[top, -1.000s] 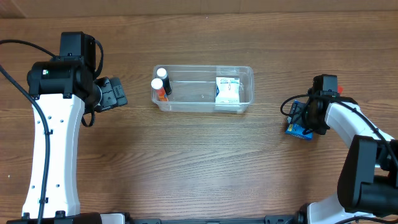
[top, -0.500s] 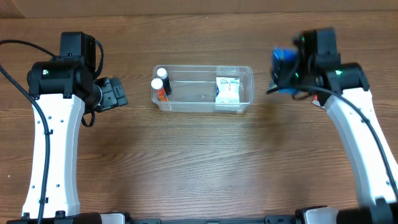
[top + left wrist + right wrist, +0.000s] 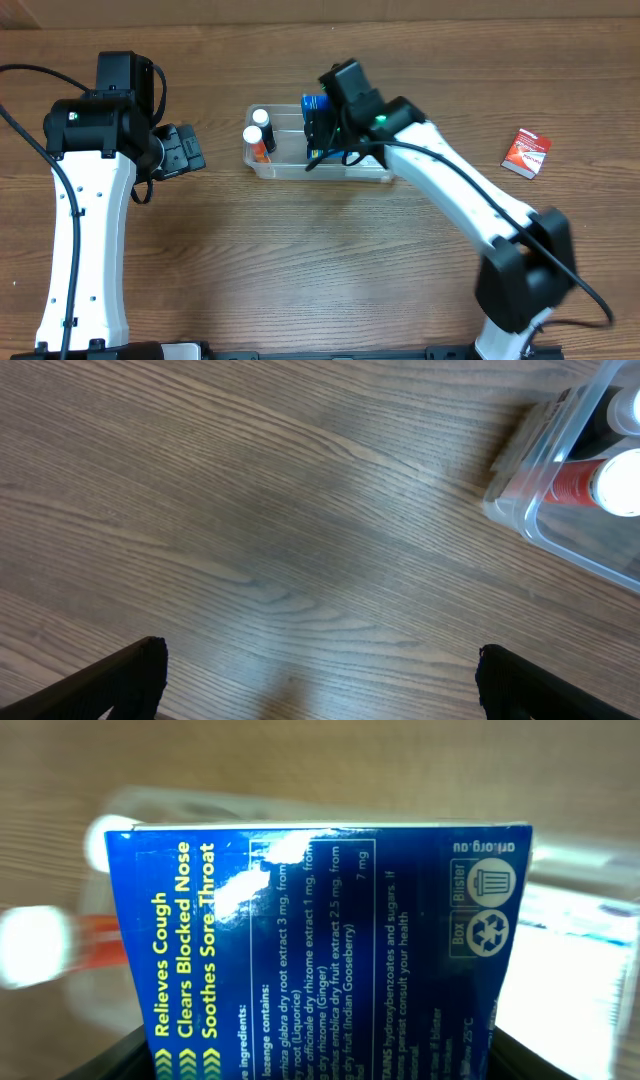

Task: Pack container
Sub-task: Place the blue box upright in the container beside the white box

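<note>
We see right pincer [image 3: 324, 133] clamped on blue box [image 3: 320, 940], above container [image 3: 290, 171] mid-worktop [image 3: 300, 260]. Left pincer [image 3: 320, 682] spread wide, empty, near container's bottle [image 3: 253, 135] end.

The surface [image 3: 300, 260] is shown in brown wood grain with darker streaks. The container [image 3: 290, 172] is clear and colourless. Over its middle a deep blue box [image 3: 314, 112] is seen, printed with yellow and white lettering and white recycling symbols. At the container's left end, two white caps are seen: the orange-bodied bottle [image 3: 257, 145] and the dark-bodied bottle [image 3: 264, 126]. Well right of the container, a small packet [image 3: 526, 153] is coloured red and white.
</note>
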You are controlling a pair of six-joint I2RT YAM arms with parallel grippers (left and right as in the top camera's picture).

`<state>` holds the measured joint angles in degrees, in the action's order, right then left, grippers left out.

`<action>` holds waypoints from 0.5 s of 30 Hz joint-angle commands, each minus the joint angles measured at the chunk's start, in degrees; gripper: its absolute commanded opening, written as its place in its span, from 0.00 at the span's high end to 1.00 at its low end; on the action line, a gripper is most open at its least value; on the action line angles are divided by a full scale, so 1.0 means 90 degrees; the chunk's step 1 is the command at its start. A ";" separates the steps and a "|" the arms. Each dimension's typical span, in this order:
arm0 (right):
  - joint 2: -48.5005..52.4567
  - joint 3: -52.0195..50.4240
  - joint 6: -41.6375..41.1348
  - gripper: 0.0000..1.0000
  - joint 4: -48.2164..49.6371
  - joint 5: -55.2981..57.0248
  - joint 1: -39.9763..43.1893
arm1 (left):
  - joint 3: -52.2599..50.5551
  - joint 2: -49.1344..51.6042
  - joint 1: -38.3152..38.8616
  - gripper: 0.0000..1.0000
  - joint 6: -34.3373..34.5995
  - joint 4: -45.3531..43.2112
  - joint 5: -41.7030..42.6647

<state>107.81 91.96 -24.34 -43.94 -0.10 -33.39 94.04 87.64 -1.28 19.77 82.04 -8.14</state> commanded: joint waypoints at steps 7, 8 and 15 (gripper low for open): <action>0.0962 0.0039 -0.0301 0.29 0.0325 0.0051 0.0002 | 0.0005 -0.0083 -0.0032 0.00 -0.0032 -0.0002 0.0078; 0.0979 0.0039 -0.0301 0.29 0.0362 0.0051 0.0002 | 0.0005 -0.0083 -0.0032 0.00 -0.0032 -0.0002 0.0078; 0.0991 0.0039 -0.0299 0.00 0.0321 0.0049 0.0002 | 0.0005 -0.0083 -0.0032 0.00 -0.0034 -0.0002 0.0075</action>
<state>116.64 91.92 -26.70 -41.15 0.23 -33.36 94.04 87.64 -1.28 19.77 82.02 -8.14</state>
